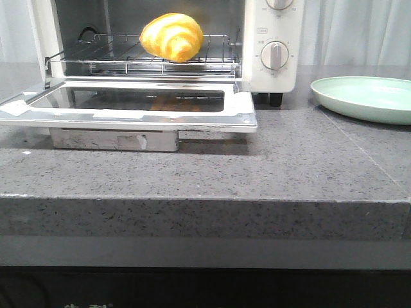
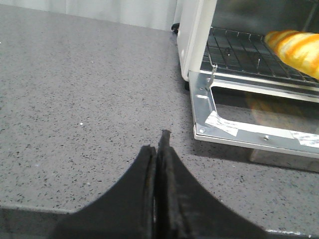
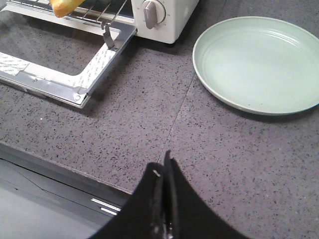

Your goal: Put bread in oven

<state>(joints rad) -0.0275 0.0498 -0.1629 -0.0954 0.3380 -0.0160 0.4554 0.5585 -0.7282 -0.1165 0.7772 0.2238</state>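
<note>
I report from left to right. My left gripper (image 2: pixel 158 144) hangs low over the bare grey bench (image 1: pixel 192 173), well clear of the oven (image 1: pixel 270 38), and its jaws are pressed together with nothing between them. I judge that it is on the move.

The oven's glass door (image 1: pixel 128 102) lies folded down flat toward me, and the wire rack (image 1: pixel 115 61) has slid forward with it on its hooks, which explains why the rack sits so far out. The bread (image 1: pixel 172 36) rests on that rack, upright on its flat side, roughly mid-width and inside the opening. I judge the placing done and the door not yet closed. Pale strips of tape (image 2: pixel 222 123) cling to the door frame; I can read no print on them.

A small mark sits above the lower knob (image 1: pixel 275 55) on the front panel, too small for me to read. Dial ticks surround the knob, equally illegible.

The pale green plate (image 1: pixel 366 97) lies empty on the bench to the right of the oven, apart from it. My right gripper (image 3: pixel 164 169) hovers near the bench edge, short of the plate, its jaws likewise closed on nothing.
</note>
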